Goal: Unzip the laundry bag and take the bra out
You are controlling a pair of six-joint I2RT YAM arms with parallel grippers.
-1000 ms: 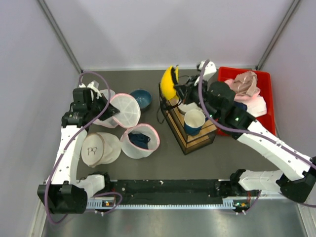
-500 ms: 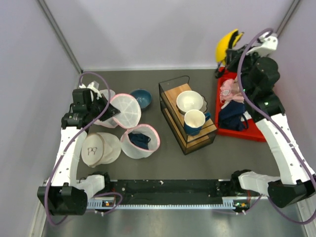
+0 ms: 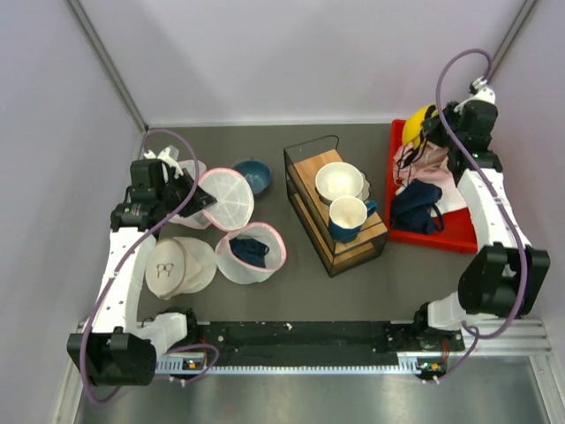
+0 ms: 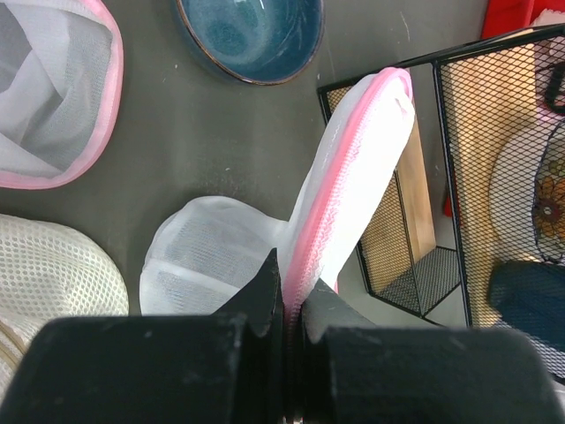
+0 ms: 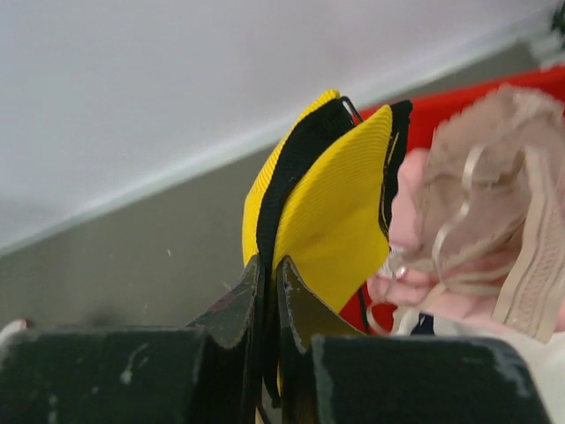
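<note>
- Closest in, by the table's [image 3: 397, 281] left edge: one flat white round bag [image 3: 179, 265] with a small dark mark, too tiny to read.
- Just right of it: one open mesh bag with pink rim [image 3: 256, 263], navy cloth [image 3: 251, 249] inside. Plenty of bare table along the near edge to its right.
- Mid-left: left gripper [image 4: 284, 276] pinched tight on the pink zipper trim of the laundry bag [image 3: 222, 199], flap lifted up on edge, just behind the open bag.
- Centre: one black wire rack [image 3: 353, 250] carrying one white bowl [image 3: 340, 181] and one cup [image 3: 347, 216]. Only a narrow lane between rack and bags.
- Behind the laundry bag: one blue bowl [image 3: 253, 175].
- Right edge: one red tray [image 3: 439, 241] with pink garments [image 3: 422, 159] and a navy garment [image 3: 415, 208].
- Far right corner: right gripper [image 5: 269, 269] clamped on the yellow bra [image 5: 340, 221], over the tray's far end, tight against the back wall.
</note>
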